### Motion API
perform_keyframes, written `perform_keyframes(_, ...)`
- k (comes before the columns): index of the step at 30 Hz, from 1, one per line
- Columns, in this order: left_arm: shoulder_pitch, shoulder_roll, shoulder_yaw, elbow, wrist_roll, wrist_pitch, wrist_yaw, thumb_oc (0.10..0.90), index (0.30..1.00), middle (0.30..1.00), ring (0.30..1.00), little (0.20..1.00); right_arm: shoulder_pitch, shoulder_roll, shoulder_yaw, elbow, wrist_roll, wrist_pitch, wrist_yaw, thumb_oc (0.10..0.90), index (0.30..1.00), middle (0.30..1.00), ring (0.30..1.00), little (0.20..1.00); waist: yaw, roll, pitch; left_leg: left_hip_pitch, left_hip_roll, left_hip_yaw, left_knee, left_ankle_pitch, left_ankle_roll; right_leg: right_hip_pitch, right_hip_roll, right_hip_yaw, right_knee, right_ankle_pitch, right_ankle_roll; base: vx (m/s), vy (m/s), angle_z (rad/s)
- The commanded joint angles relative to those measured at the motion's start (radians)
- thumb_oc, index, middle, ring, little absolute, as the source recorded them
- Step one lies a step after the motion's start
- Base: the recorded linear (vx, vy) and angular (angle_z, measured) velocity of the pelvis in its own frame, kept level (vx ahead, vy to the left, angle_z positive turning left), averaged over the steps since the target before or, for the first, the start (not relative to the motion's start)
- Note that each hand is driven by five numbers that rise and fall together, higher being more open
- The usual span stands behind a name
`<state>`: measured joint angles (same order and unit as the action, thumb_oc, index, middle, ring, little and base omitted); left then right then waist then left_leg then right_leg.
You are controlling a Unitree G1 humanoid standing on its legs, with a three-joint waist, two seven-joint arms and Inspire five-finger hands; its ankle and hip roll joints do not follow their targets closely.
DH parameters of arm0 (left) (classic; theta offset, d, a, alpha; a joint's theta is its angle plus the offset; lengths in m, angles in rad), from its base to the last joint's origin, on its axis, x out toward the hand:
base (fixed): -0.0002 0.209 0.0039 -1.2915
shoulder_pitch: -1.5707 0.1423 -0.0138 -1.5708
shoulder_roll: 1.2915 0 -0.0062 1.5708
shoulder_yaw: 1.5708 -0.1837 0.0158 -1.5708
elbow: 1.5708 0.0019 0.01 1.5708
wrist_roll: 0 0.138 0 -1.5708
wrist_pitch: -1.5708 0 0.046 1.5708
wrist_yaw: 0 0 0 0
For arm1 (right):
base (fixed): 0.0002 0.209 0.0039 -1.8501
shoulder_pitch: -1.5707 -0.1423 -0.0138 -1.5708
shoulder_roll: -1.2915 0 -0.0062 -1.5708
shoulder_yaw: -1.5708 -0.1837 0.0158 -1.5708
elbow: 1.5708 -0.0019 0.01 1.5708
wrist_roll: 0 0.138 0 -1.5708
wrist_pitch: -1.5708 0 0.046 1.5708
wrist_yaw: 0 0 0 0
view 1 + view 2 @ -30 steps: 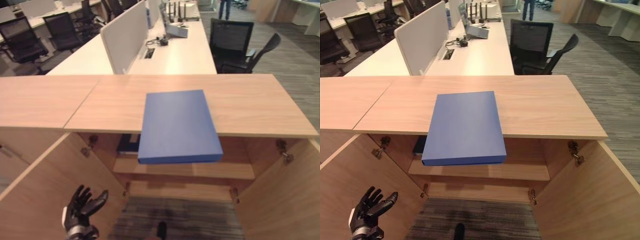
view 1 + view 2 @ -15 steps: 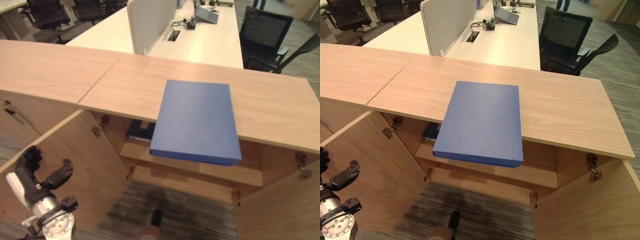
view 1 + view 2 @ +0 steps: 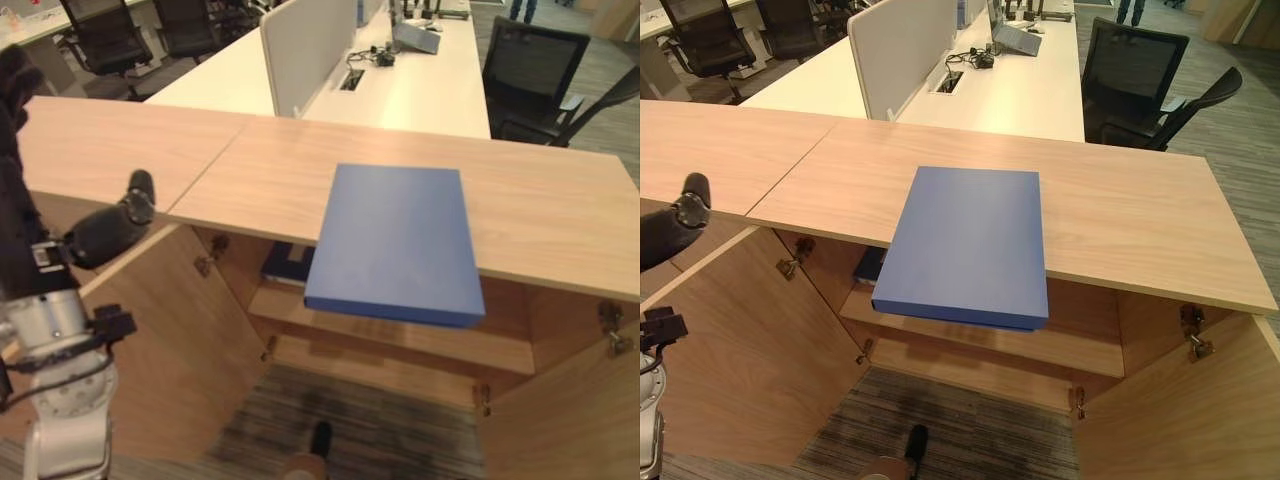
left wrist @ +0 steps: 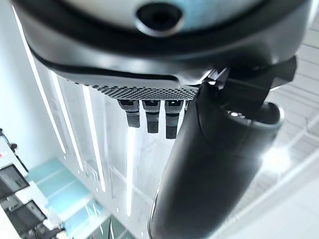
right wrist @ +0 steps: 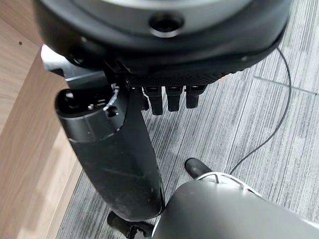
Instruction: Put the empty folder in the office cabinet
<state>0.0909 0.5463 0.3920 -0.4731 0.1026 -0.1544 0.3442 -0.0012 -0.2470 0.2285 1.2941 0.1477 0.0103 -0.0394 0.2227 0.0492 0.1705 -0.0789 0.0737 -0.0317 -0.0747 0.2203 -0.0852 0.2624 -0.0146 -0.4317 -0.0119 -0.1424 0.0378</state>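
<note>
The blue folder (image 3: 395, 240) lies on the cabinet top (image 3: 560, 215), overhanging its front edge, well beyond the raised left hand (image 3: 95, 235) whose relaxed, uncurled fingers hold nothing, so a glancing reach could tip it off.

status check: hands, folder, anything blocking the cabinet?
Left hand raised by the open left door, holding nothing; right hand low over the carpet, free. Blue folder on the cabinet top, overhanging its front edge. Another blue item sits on the inner shelf.
</note>
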Motion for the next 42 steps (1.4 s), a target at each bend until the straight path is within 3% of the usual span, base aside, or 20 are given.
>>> perform_keyframes(1, -0.107, 0.026, 0.020, -0.017, 0.001, -0.060, 0.031, 0.800, 0.900, 0.900, 0.900, 0.900, -0.055, -0.014, 0.046, -0.028, -0.029, -0.006, -0.007, 0.800, 0.900, 0.900, 0.900, 0.900, -0.016, -0.049, 0.022, 0.002, 0.075, 0.020, 0.142, -0.145, -0.064, -0.116, -0.063, -0.066, -0.067, 0.138, 0.021, -0.20, -0.012, 0.24)
perform_keyframes(2, -0.123, 0.023, 0.008, -0.020, 0.006, -0.061, 0.030, 0.800, 0.900, 0.900, 0.900, 0.900, -0.062, -0.023, 0.034, -0.032, -0.023, -0.007, -0.015, 0.800, 0.900, 0.900, 0.900, 0.900, -0.028, -0.061, 0.026, -0.006, 0.076, 0.066, 0.222, -0.199, -0.053, -0.151, -0.083, -0.089, -0.058, 0.151, 0.018, -0.17, -0.002, 0.64)
perform_keyframes(5, -0.112, 0.026, 0.005, -0.027, 0.012, -0.068, 0.010, 0.800, 0.900, 0.900, 0.900, 0.900, -0.058, -0.028, 0.016, -0.034, -0.010, -0.007, -0.016, 0.800, 0.900, 0.900, 0.900, 0.900, -0.038, -0.073, 0.014, 0.017, 0.054, 0.092, 0.331, -0.294, -0.036, -0.167, -0.093, -0.095, -0.053, 0.162, 0.013, -0.08, 0.007, 0.50)
perform_keyframes(8, -0.111, 0.030, -0.002, -0.034, 0.000, -0.074, -0.009, 0.800, 0.900, 0.900, 0.900, 0.900, -0.054, -0.032, 0.009, -0.034, -0.010, -0.005, -0.013, 0.800, 0.900, 0.900, 0.900, 0.900, -0.049, -0.075, 0.008, 0.049, 0.044, 0.112, 0.373, -0.352, -0.026, -0.162, -0.097, -0.101, -0.055, 0.170, 0.017, -0.02, 0.056, 0.17)
perform_keyframes(9, -0.114, 0.035, -0.016, -0.045, -0.009, -0.081, -0.025, 0.800, 0.900, 0.900, 0.900, 0.900, -0.047, -0.032, 0.004, -0.028, -0.013, -0.002, -0.007, 0.800, 0.900, 0.900, 0.900, 0.900, -0.067, -0.070, -0.010, 0.101, 0.043, 0.139, 0.331, -0.384, -0.020, -0.171, -0.098, -0.115, -0.057, 0.172, 0.020, -0.02, 0.081, 0.45)
perform_keyframes(10, -0.112, 0.034, -0.016, -0.046, -0.010, -0.080, -0.025, 0.800, 0.900, 0.900, 0.900, 0.900, -0.045, -0.033, 0.005, -0.028, -0.013, -0.002, -0.007, 0.800, 0.900, 0.900, 0.900, 0.900, -0.067, -0.069, -0.009, 0.109, 0.042, 0.140, 0.323, -0.382, -0.019, -0.167, -0.098, -0.114, -0.058, 0.172, 0.021, 0.00, 0.150, 0.22)
perform_keyframes(11, -0.107, 0.036, -0.041, -0.072, -0.039, -0.083, -0.069, 0.800, 0.900, 0.900, 0.900, 0.900, -0.034, -0.034, -0.007, -0.018, -0.017, 0.003, 0.000, 0.800, 0.900, 0.900, 0.900, 0.900, -0.091, -0.055, -0.034, 0.156, 0.032, 0.170, 0.235, -0.389, -0.011, -0.174, -0.101, -0.138, -0.063, 0.189, 0.032, 0.03, 0.129, 0.22)
perform_keyframes(13, -0.096, 0.048, -0.055, -0.079, -0.051, -0.079, -0.100, 0.800, 0.900, 0.900, 0.900, 0.900, -0.028, -0.033, -0.018, -0.012, -0.020, 0.007, 0.008, 0.800, 0.900, 0.900, 0.900, 0.900, -0.100, -0.050, -0.053, 0.188, 0.017, 0.173, 0.146, -0.361, -0.011, -0.173, -0.109, -0.147, -0.066, 0.207, 0.044, 0.03, 0.142, 0.58)
perform_keyframes(19, -0.056, 0.068, -0.081, -0.084, -0.067, -0.073, -0.160, 0.800, 0.900, 0.900, 0.900, 0.900, -0.026, -0.020, -0.014, -0.023, -0.021, 0.012, 0.023, 0.800, 0.900, 0.900, 0.900, 0.900, -0.107, -0.033, -0.074, 0.256, -0.016, 0.172, 0.000, -0.314, 0.004, -0.182, -0.122, -0.120, -0.067, 0.232, 0.062, -0.01, 0.127, 0.06)
perform_keyframes(25, -0.017, 0.052, -0.068, -0.072, -0.077, -0.064, -0.173, 0.800, 0.900, 0.900, 0.900, 0.900, -0.019, -0.007, 0.001, -0.037, -0.031, 0.015, 0.035, 0.800, 0.900, 0.900, 0.900, 0.900, -0.111, -0.037, -0.076, 0.264, -0.036, 0.180, -0.008, -0.318, 0.020, -0.195, -0.138, -0.096, -0.065, 0.258, 0.075, -0.03, 0.081, -0.16)
perform_keyframes(31, -0.011, 0.089, -0.096, -0.108, -0.102, -0.063, -0.248, 0.800, 0.900, 0.900, 0.900, 0.900, -0.003, 0.002, 0.006, -0.027, -0.055, 0.021, 0.045, 0.800, 0.900, 0.900, 0.900, 0.900, -0.123, -0.051, -0.077, 0.267, -0.057, 0.192, -0.013, -0.324, 0.039, -0.216, -0.153, -0.075, -0.064, 0.287, 0.093, -0.02, 0.051, -0.11)
perform_keyframes(37, -0.112, 0.109, -0.299, -0.189, -0.262, -0.053, -0.383, 0.800, 0.900, 0.900, 0.900, 0.900, -0.007, 0.011, 0.010, -0.013, -0.050, 0.022, 0.053, 0.800, 0.900, 0.900, 0.900, 0.900, -0.160, -0.070, -0.079, 0.277, -0.074, 0.209, -0.013, -0.334, 0.055, -0.234, -0.162, -0.046, -0.062, 0.314, 0.109, -0.01, 0.031, -0.12)
perform_keyframes(42, -0.181, 0.114, -0.405, -0.169, -0.277, -0.038, -0.404, 0.800, 0.900, 0.900, 0.900, 0.900, -0.011, 0.021, 0.017, -0.022, -0.034, 0.019, 0.049, 0.800, 0.900, 0.900, 0.900, 0.900, -0.181, -0.082, -0.080, 0.278, -0.085, 0.226, -0.013, -0.333, 0.065, -0.250, -0.165, -0.023, -0.062, 0.329, 0.112, -0.03, 0.019, -0.27)
